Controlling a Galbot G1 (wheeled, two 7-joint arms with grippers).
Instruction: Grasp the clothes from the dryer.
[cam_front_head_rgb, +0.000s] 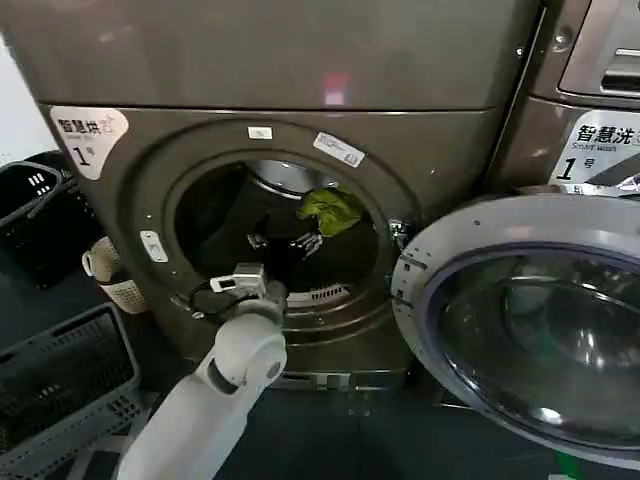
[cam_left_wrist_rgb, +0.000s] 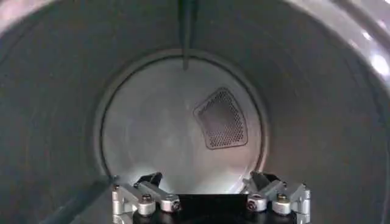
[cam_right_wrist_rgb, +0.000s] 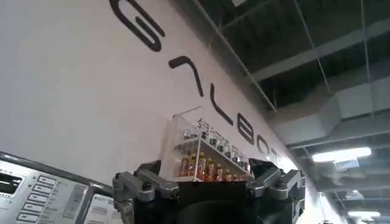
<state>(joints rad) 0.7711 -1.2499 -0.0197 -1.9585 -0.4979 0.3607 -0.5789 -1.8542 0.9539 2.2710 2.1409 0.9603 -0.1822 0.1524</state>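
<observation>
Yellow-green clothes (cam_front_head_rgb: 331, 210) lie in the dryer (cam_front_head_rgb: 300, 110) drum, toward its right rear; the left gripper (cam_front_head_rgb: 283, 243), fingers spread and empty, reaches inside the porthole, short of them.

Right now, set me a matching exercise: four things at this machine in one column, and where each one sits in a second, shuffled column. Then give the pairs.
Things:
1. clothes
2. dryer door
3. left pincer
4. white label marked 1

Places:
A. swung open at the dryer's right
B. upper left of the dryer front
C. inside the drum, toward the upper right of the opening
D. reached into the drum, jaws apart, holding nothing

Pairs: 1-C, 2-A, 3-D, 4-B
</observation>
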